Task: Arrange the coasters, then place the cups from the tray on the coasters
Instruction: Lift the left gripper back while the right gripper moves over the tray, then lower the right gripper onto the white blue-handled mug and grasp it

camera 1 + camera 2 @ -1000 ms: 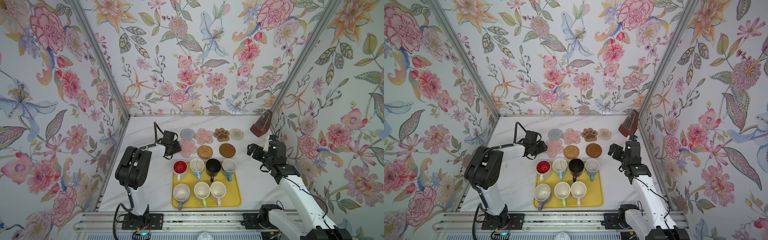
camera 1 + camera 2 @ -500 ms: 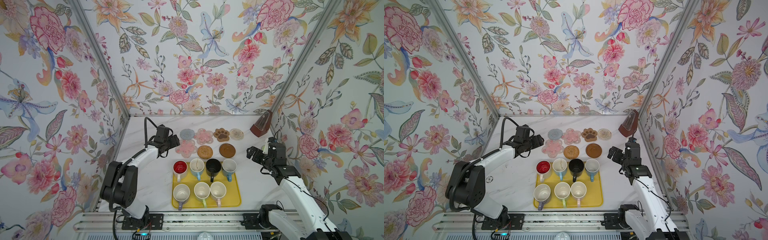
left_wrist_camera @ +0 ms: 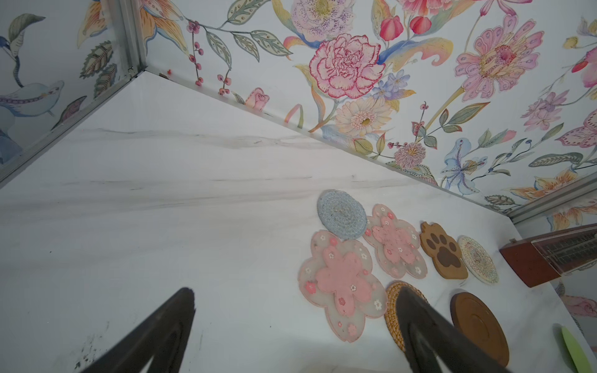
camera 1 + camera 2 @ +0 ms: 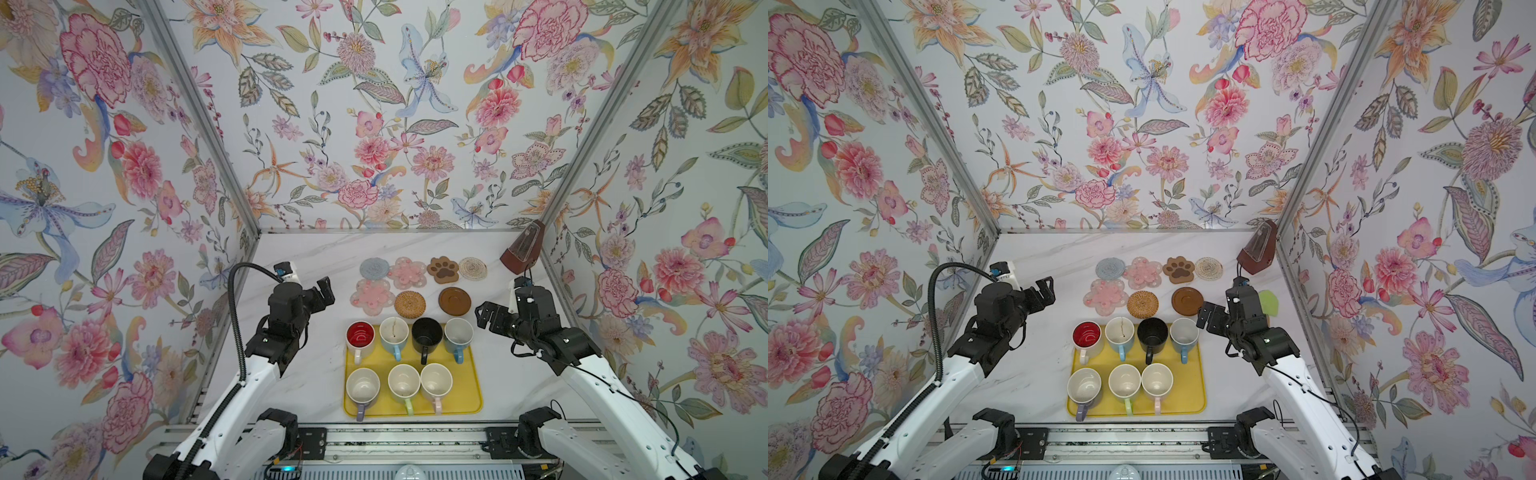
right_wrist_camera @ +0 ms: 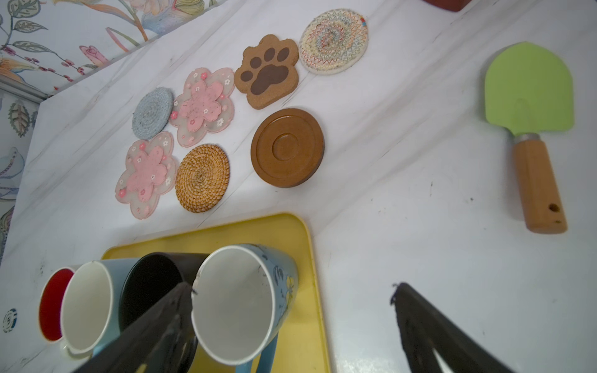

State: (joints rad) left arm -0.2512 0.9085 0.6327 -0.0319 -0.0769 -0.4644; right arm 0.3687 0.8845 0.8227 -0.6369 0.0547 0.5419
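Left claw (image 4: 325,291) and right claw (image 4: 483,319) are hanging spread wide, gripping nothing. Seven cups (image 4: 458,334) are sitting upright on the yellow tray (image 4: 473,399), near the coasters (image 4: 409,303). They are looking stiff, glazed and breakable, so pinching a rim wall seems safest.

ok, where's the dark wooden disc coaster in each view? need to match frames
Top view: wooden disc just beyond the tray's far right corner, right of the rattan coaster.
Top view: same spot.
Left wrist: disc between the rattan coaster and the green spatula.
Right wrist: disc between the paw coaster and the tray.
Shared landmark: paw coaster, next to the disc on its back-wall side, in all four.
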